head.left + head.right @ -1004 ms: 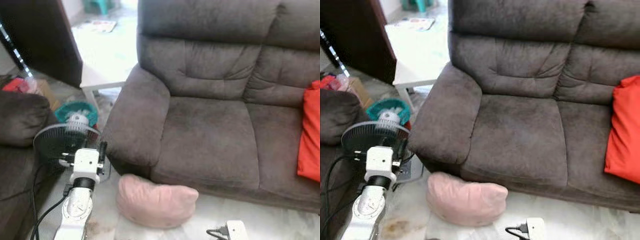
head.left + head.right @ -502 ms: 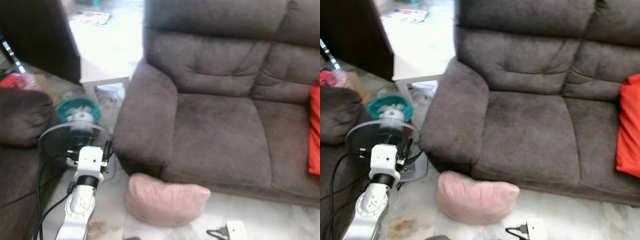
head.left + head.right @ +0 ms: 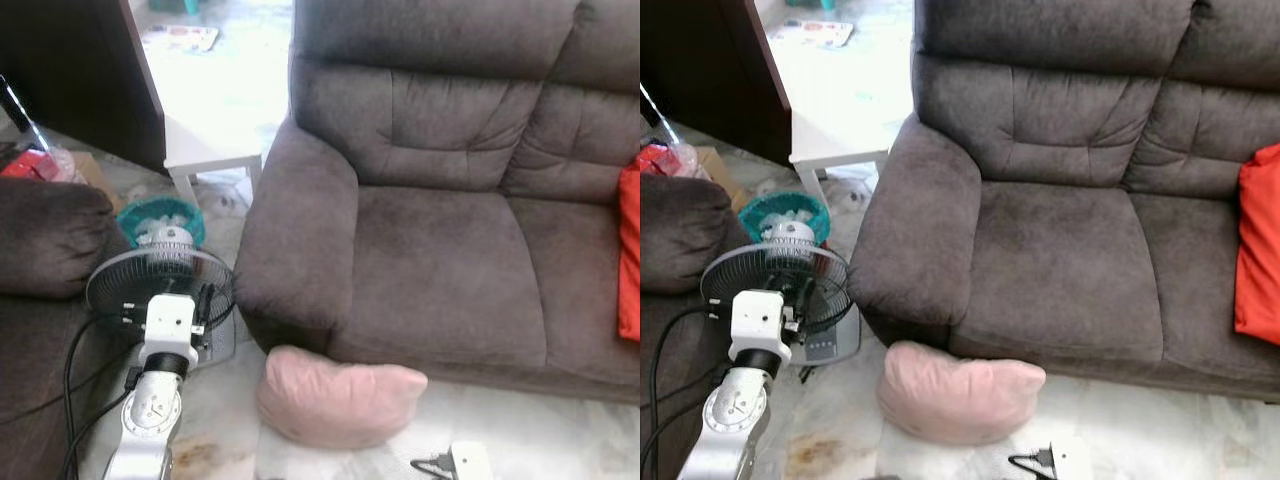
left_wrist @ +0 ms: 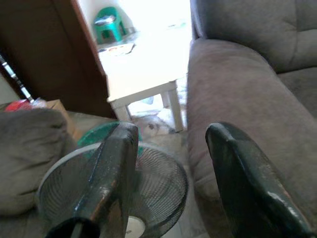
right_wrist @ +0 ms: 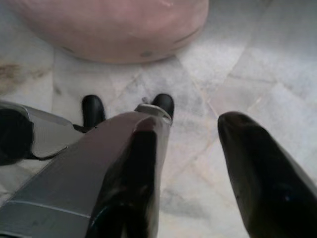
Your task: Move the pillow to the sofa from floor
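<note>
- Pink pillow (image 3: 338, 405): on pale marble floor (image 3: 1160, 430), touching brown sofa (image 3: 440, 250) base.
- Fan (image 3: 160, 285), white bench (image 3: 212, 150): beside sofa arm.
- Left hand (image 4: 168, 173), right hand (image 5: 193, 163): fingers apart, empty.

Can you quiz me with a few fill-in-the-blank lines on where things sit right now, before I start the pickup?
The pink pillow lies on the ____, against the front of the sofa.
The electric fan stands beside the sofa's ____.
The cushion lying on the sofa seat is ____ in colour.
The left gripper has its fingers ____.

Missing words: floor; armrest; red; open
</note>
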`<state>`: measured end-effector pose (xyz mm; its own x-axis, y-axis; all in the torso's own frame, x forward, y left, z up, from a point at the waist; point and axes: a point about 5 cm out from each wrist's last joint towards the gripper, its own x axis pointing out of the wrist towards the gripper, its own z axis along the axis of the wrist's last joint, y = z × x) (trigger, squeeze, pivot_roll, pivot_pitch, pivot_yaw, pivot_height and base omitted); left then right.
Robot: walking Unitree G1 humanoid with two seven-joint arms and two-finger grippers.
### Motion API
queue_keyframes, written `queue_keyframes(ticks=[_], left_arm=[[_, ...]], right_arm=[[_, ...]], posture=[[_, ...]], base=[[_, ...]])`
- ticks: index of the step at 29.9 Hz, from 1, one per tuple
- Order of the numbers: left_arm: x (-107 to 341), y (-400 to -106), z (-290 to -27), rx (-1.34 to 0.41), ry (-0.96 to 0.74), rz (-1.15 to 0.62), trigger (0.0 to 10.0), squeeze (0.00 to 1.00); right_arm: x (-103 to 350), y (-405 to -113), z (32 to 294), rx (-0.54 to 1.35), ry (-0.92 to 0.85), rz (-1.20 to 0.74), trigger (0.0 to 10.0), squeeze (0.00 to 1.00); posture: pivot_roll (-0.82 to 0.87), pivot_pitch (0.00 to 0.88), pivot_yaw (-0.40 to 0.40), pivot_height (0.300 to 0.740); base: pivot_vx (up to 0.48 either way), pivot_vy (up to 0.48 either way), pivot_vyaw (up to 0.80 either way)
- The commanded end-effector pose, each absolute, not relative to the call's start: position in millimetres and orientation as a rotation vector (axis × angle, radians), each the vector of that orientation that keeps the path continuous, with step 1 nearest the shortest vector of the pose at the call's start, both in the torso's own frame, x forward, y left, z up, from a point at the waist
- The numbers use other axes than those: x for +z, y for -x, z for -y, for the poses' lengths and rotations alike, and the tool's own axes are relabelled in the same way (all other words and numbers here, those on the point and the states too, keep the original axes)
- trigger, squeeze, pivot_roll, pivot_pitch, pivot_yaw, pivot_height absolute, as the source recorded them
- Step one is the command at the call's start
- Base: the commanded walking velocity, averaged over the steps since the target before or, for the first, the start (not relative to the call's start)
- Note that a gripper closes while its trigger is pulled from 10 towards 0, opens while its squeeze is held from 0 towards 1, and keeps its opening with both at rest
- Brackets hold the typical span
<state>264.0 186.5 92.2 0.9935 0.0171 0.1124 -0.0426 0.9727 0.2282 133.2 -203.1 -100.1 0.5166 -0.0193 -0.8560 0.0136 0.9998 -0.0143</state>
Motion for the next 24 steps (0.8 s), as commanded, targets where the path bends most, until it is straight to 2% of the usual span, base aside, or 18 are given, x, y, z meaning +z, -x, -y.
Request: queue_keyframes(ticks=[1, 24], left_arm=[[89.1, -261.7, -186.9, 0.026, -0.232, 0.095, 10.0, 0.00], [88.1, -261.3, -180.2, -0.020, -0.221, 0.089, 10.0, 0.00]], right_arm=[[-101.6, -128.8, 203.7, -0.028, 0.000, -1.043, 10.0, 0.00], [-101.7, -128.8, 203.7, -0.022, 0.002, -1.047, 10.0, 0.00]], posture=[[0.16, 0.112, -0.021, 0.740], [0.16, 0.116, -0.023, 0.740]], base=[[0.000, 0.000, 0.00], [0.010, 0.000, 0.00]])
